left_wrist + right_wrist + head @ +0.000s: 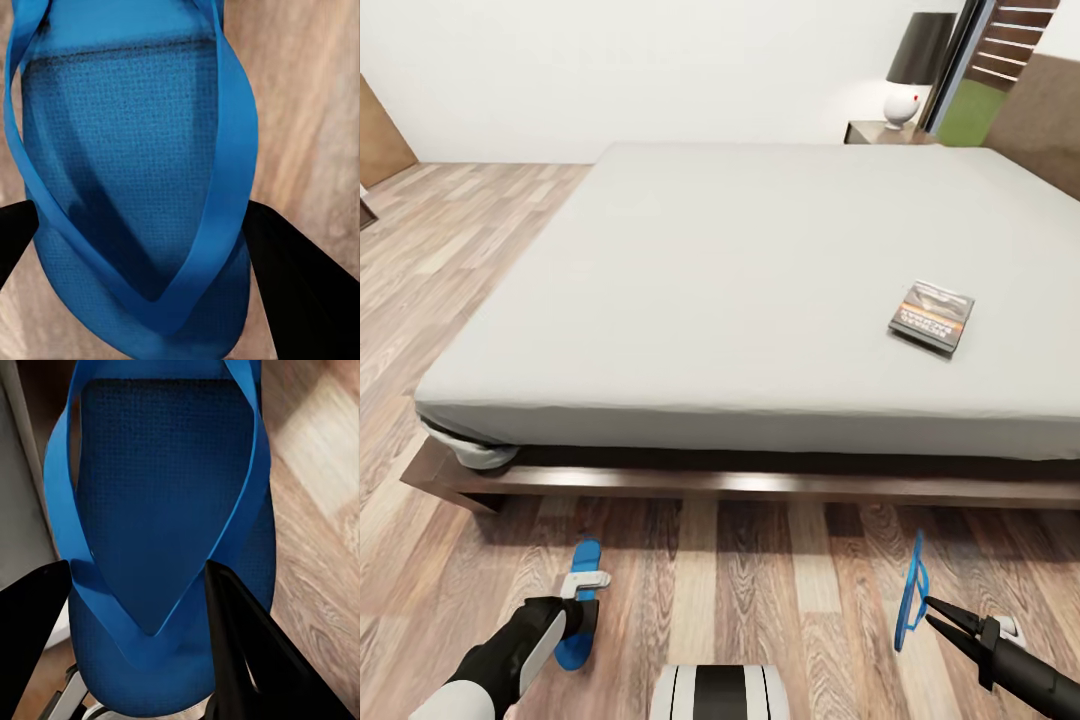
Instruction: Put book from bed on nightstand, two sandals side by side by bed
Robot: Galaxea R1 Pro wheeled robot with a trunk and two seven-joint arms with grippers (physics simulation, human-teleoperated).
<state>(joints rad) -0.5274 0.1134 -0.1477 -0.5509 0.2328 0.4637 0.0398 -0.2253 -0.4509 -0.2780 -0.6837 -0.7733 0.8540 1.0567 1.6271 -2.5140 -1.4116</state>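
You are facing the long side of the bed [760, 270], its grey mattress spread wide above the dark wooden frame. The book [931, 315] lies flat on the mattress toward the right, well back from the near edge. Far off at the right, past the bed's far corner, a nightstand [875, 131] carries a lamp [912, 65] with a dark shade.

Over the plank floor [760, 590] just in front of the frame, your left gripper [582, 592] holds the left sandal [582, 600], which is lifted off the boards. In the left wrist view its fingers [296, 277] stand apart on either side of the sandal's [135, 187] sole, straddling the toe end where the straps meet.

Your right gripper [930, 610] holds the right sandal [909, 590], which stands on edge, lifted and turned sideways to the floor. In the right wrist view the dark fingers [247, 652] are clamped on the sandal [165, 532], one on each side of the sole near the strap's point. The two sandals are well apart, one toward each end of the near floor.
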